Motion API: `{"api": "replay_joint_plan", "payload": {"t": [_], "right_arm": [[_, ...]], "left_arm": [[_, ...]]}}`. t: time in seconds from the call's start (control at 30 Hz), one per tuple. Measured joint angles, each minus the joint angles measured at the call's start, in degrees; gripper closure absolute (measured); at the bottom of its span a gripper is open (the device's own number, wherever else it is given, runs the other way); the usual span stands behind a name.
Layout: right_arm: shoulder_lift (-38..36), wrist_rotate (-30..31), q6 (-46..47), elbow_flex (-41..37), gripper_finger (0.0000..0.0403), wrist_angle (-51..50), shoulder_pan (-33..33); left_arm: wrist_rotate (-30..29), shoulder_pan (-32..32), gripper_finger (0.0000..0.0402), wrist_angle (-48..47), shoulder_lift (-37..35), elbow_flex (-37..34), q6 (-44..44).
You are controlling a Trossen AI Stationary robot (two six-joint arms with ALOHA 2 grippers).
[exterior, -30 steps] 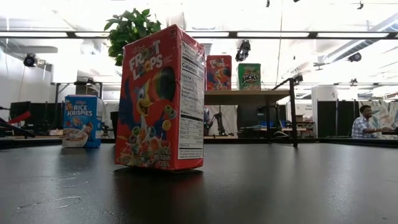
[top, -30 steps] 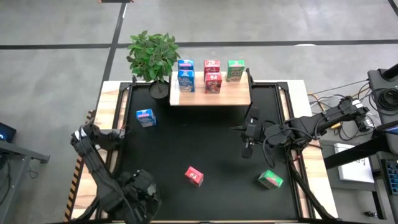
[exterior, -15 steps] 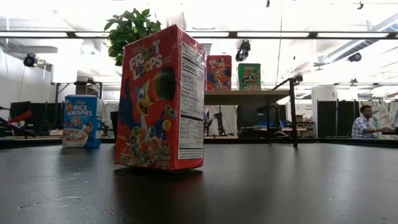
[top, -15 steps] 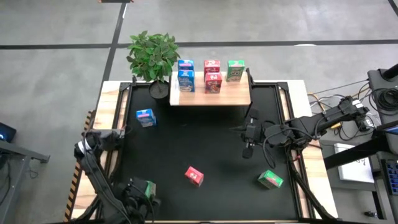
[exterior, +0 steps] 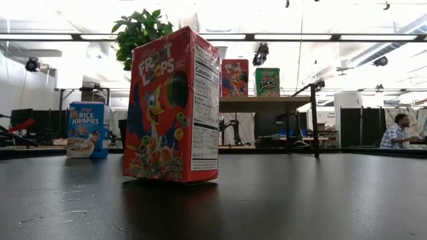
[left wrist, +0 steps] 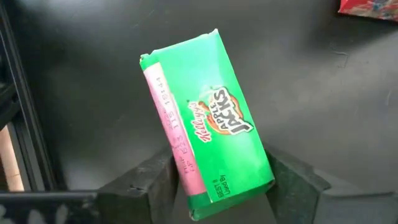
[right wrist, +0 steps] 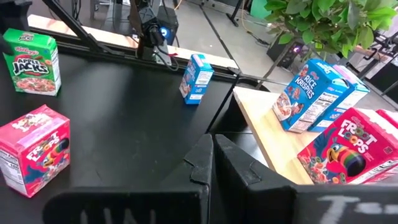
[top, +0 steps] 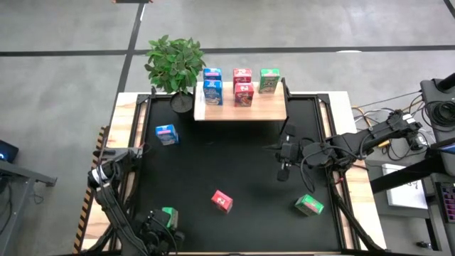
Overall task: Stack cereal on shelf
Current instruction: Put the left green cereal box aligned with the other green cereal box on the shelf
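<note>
Covering most of the surface is a black mat; a light-wood shelf stands at its far edge beside a potted plant, with grey floor all around. Five cereal cartons stand on the shelf, two blue, two red and one green. A blue carton, a red carton and a green carton rest on the mat. At the near left edge the left gripper is clamped on another green carton, seen clearly from both wrists. The right gripper, fingers together, hovers right of centre. Only the low view shows a seated person far behind.
</note>
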Motion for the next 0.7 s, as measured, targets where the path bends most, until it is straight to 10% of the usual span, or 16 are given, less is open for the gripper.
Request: {"api": "replay_joint_plan", "payload": {"t": [0.33,0.7], "right_arm": [[-0.46,-0.24,0.9,0.0,0.0394,-1.35,1.59],[-8.31,-3.11,3.67,0.0,0.0394,-8.66,2.62]], "left_arm": [[-4.01,0.46,0.0244,-2.6,-1.13,3.15,8.01],[-32.01,9.15,0.0244,-2.69,-8.45,17.12,54.48]]}}
